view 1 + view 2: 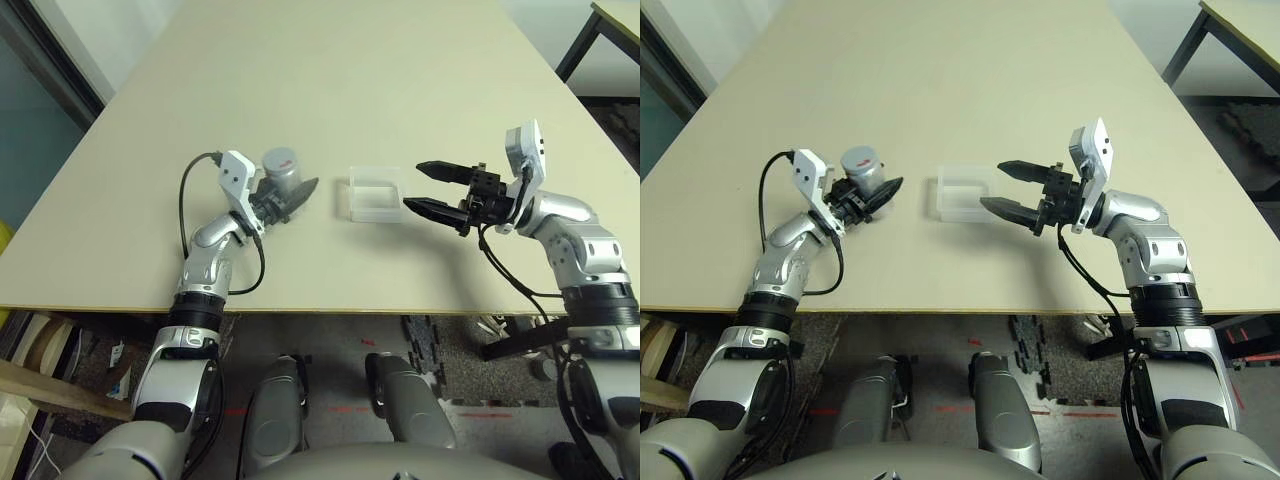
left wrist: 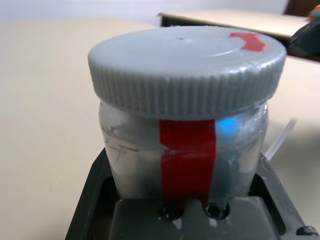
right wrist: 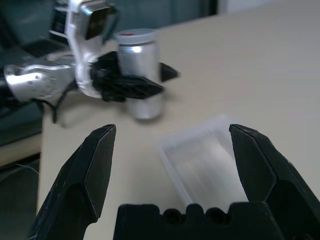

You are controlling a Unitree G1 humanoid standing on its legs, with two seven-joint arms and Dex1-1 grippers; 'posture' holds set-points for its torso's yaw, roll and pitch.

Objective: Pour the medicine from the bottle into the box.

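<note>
The bottle is a small silver-grey cylinder with a strip of red tape, held upright over the table at the left. Its grey round cap with a red mark is on. My left gripper is shut on the bottle's body, which sits deep between the fingers. The medicine is hidden. The box, a shallow clear plastic tray, lies on the table a little to the right of the bottle. Just right of the box my right gripper is open, its tips pointing at the box with nothing between them.
The beige table stretches far behind the bottle and box. Its front edge runs close below both forearms. A black cable loops off my left wrist. Another table's corner stands at the far right.
</note>
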